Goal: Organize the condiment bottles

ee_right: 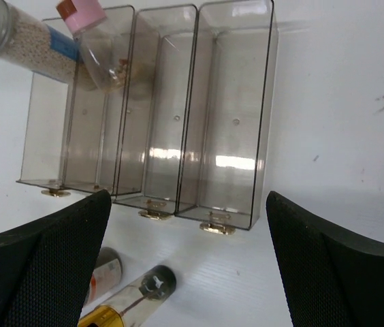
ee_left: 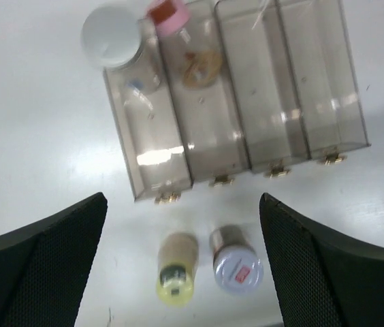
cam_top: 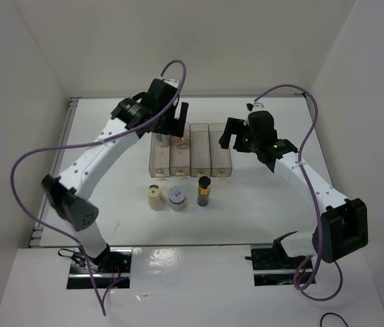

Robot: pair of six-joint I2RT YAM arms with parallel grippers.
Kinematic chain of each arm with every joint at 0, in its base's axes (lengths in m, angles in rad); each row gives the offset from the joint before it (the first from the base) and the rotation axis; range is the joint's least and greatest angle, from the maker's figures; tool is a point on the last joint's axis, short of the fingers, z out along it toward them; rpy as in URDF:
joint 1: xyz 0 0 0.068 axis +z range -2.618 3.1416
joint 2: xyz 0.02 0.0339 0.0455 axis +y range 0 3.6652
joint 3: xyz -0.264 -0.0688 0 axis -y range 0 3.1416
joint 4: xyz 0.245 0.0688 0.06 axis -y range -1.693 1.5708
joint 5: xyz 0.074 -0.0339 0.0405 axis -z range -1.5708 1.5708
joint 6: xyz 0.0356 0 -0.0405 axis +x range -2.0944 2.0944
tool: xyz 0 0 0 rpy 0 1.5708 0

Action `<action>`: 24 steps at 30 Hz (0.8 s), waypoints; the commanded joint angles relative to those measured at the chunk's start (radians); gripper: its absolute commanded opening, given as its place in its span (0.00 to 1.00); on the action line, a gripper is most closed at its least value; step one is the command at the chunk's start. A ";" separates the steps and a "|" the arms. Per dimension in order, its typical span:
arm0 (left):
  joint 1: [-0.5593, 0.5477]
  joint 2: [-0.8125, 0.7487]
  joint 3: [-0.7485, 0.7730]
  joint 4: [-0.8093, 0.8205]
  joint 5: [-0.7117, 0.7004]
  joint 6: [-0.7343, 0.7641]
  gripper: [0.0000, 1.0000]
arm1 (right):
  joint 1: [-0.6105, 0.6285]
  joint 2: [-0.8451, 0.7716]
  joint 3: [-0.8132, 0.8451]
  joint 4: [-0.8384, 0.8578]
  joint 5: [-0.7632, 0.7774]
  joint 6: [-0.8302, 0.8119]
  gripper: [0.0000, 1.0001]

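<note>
White bottle and pink-capped bottle in rack's two left compartments, yellow-capped bottle, red-rimmed jar, dark bottle upright on tabletop just before rack, left jaws and right jaws spread, empty

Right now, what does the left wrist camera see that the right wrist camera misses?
Only the left wrist view shows the yellow-capped bottle. Only the right wrist view shows the slim dark bottle. Both show the clear rack, the grey-capped white bottle and pink-capped bottle in neighbouring compartments, and the red-rimmed jar.
</note>
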 commanded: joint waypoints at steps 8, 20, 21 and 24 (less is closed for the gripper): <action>0.055 -0.334 -0.541 0.092 0.056 -0.136 0.98 | 0.028 0.224 0.329 0.141 -0.043 -0.107 0.99; 0.055 -0.342 -0.729 0.211 0.177 -0.154 0.98 | 0.099 0.665 0.726 0.150 -0.253 -0.316 0.99; 0.055 -0.342 -0.739 0.211 0.177 -0.154 0.98 | 0.099 0.711 0.745 0.150 -0.264 -0.325 0.99; 0.064 -0.352 -0.739 0.201 0.159 -0.154 0.98 | 0.099 0.781 0.805 0.170 -0.322 -0.351 0.99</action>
